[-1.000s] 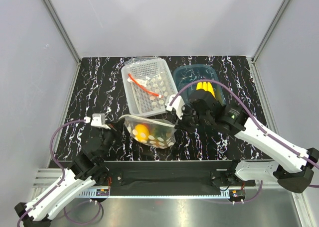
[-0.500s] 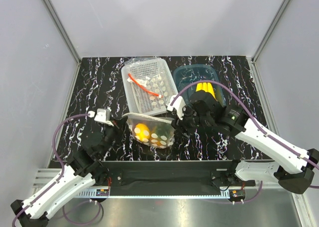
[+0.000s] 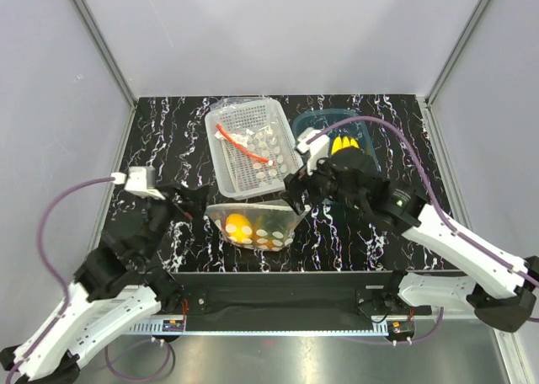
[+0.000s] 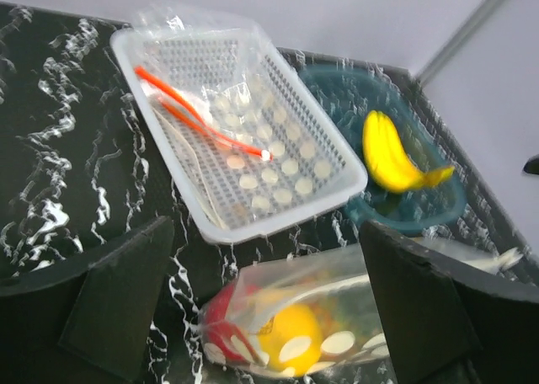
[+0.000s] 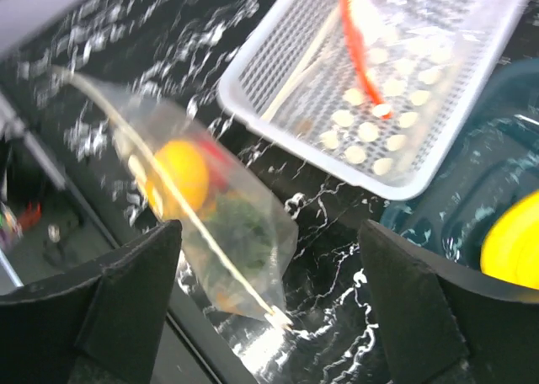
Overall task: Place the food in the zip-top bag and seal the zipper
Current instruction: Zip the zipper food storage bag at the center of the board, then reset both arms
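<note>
Top external shows zip-top bag [image 3: 285, 219] holding three foods [image 3: 240, 226], banana bunch [image 3: 347, 146] unloaded in blue tub [image 3: 312, 123], left gripper [image 3: 187, 203] and right gripper [image 3: 296, 190] both spread empty; both are backing away from the bag.

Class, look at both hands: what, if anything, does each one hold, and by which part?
Nothing is held. The left hand and the right hand are both open, with nothing between their fingers. The zip-top bag sits ungripped between the two arms.

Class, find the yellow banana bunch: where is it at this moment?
In the top view the banana bunch lies inside the blue-tinted tub, towards the rear and right of centre, just right of the white perforated basket.
</note>
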Robot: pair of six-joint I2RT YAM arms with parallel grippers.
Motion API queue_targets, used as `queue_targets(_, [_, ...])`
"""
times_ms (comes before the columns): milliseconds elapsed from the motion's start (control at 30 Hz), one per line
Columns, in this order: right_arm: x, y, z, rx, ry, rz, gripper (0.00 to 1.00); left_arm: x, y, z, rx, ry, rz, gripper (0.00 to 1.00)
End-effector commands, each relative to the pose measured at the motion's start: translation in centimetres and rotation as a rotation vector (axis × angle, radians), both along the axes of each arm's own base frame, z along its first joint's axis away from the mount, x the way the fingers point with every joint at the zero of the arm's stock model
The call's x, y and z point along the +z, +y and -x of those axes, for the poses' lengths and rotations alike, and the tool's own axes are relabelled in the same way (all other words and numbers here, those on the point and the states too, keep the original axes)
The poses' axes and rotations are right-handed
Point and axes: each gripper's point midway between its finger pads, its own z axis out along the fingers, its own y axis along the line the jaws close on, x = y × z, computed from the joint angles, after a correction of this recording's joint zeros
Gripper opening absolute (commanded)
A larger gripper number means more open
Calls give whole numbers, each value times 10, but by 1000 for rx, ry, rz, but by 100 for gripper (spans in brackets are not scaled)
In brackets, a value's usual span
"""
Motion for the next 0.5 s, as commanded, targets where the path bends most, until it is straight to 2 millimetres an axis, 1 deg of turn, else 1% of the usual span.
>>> queue_targets(0, [47, -19, -19, -262, -21, -288, 93, 28, 35, 12, 126, 46, 12, 99])
queue_targets(33, [49, -33, -18, -324, -22, -326, 95, 24, 40, 17, 126, 75, -20, 99])
queue_targets(67, [54, -38, -17, -352, -14, -375, 95, 27, 43, 20, 124, 76, -34, 99])
queue_targets(100, [44, -45, -16, -375, -6, -375, 95, 30, 49, 25, 128, 82, -45, 99])
queue_targets(133, [54, -59, -13, -414, -20, -430, 95, 31, 53, 28, 131, 80, -54, 99])
queue_targets(167, [56, -64, -10, -426, -26, -455, 95, 33, 58, 32, 135, 74, -53, 99])
queue_targets(200, [50, -69, -9, -438, -24, -455, 95, 29, 62, 35, 141, 80, -68, 99])
queue_targets(233, [58, -79, -2, -439, -37, -493, 95, 28, 66, 37, 140, 73, -81, 99])
queue_targets(267, [56, -85, 1, -446, -37, -495, 95, 28, 72, 41, 147, 58, -77, 99])
queue_targets(300, [53, -92, 1, -469, -42, -491, 95, 23, 76, 44, 155, 63, -96, 99])
queue_targets(333, [56, -102, 5, -482, -47, -508, 95, 20, 84, 45, 184, 60, -105, 99])
queue_targets(367, [51, -108, 7, -498, -44, -490, 96, 21, 92, 49, 202, 42, -94, 99])
queue_targets(400, [47, -113, 8, -514, -44, -485, 96, 15, 96, 50, 214, 44, -104, 99])
queue_targets(433, [47, -120, 11, -524, -47, -491, 96, 14, 102, 51, 239, 32, -109, 99])
queue_targets(467, [42, -123, 12, -532, -43, -480, 96, 7, 105, 52, 246, 20, -106, 99])
